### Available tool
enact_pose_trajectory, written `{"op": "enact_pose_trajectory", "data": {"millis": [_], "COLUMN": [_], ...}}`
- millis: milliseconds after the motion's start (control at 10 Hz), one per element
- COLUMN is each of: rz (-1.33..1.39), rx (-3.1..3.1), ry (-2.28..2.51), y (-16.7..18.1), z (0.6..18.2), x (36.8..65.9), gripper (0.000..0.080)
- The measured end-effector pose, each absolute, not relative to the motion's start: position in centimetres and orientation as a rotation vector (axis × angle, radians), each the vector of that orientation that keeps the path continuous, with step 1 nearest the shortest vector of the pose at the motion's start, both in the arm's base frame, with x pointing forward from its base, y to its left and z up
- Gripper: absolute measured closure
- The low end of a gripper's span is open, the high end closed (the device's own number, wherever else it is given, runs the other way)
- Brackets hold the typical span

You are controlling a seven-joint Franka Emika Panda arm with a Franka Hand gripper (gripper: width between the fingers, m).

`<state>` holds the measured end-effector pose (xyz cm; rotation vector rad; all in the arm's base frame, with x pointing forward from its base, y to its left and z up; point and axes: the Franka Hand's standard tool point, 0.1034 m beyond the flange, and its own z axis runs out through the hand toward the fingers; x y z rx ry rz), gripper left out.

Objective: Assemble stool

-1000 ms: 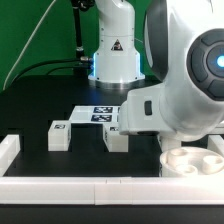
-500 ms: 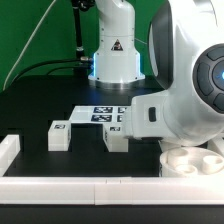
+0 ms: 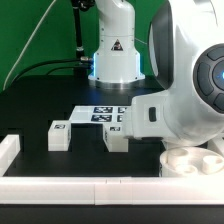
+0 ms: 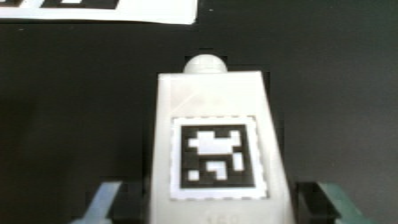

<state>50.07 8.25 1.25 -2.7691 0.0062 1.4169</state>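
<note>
In the wrist view a white stool leg (image 4: 210,130) lies lengthwise between my fingers, its black-and-white tag facing up and a round peg on its far end. My gripper (image 4: 217,202) is shut on this leg, with one finger (image 4: 111,203) against each long side. The leg rests on the black table. In the exterior view two legs lie on the table (image 3: 58,135) (image 3: 117,136), and the round seat (image 3: 188,160) lies at the right front. The arm's bulky body hides the fingers there.
The marker board (image 3: 100,113) lies behind the legs, and its edge shows in the wrist view (image 4: 98,8). White border bars run along the left (image 3: 8,150) and the front (image 3: 80,186). The robot base (image 3: 112,55) stands at the back.
The arm's body shifted a little at first, then held still over the last half second. Both legs and the seat in the exterior view have not moved.
</note>
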Motion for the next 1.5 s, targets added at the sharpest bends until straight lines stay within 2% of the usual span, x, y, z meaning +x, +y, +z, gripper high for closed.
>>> {"op": "enact_pose_trajectory", "data": {"millis": [300,400,500,600,900,1100,1200,1300,1400,1500], "rz": [1.408,1.367,1.285,1.235,1.158,0.887,0.733,0.533,0.406,0.283], "rx": [-2.772,-2.764,-2.781,-2.799,-2.830,-2.924,-2.975,-3.022,-3.034,-3.050], "ry": [0.000,-0.086,-0.138,-0.160,-0.161,-0.200,-0.254,-0.343,-0.344,-0.335], "y": [8.3,8.2,8.0,8.0,8.2,8.3,8.6,9.3,9.6,9.4], "z": [1.6,3.6,6.6,8.8,8.7,8.7,11.1,14.3,15.0,14.4], "x": [50.3,51.3,52.7,53.3,54.1,55.6,56.5,58.1,58.3,58.8], "gripper": [0.0465,0.0463,0.0463,0.0463,0.0463,0.0463,0.0463,0.0463,0.0463,0.0463]}}
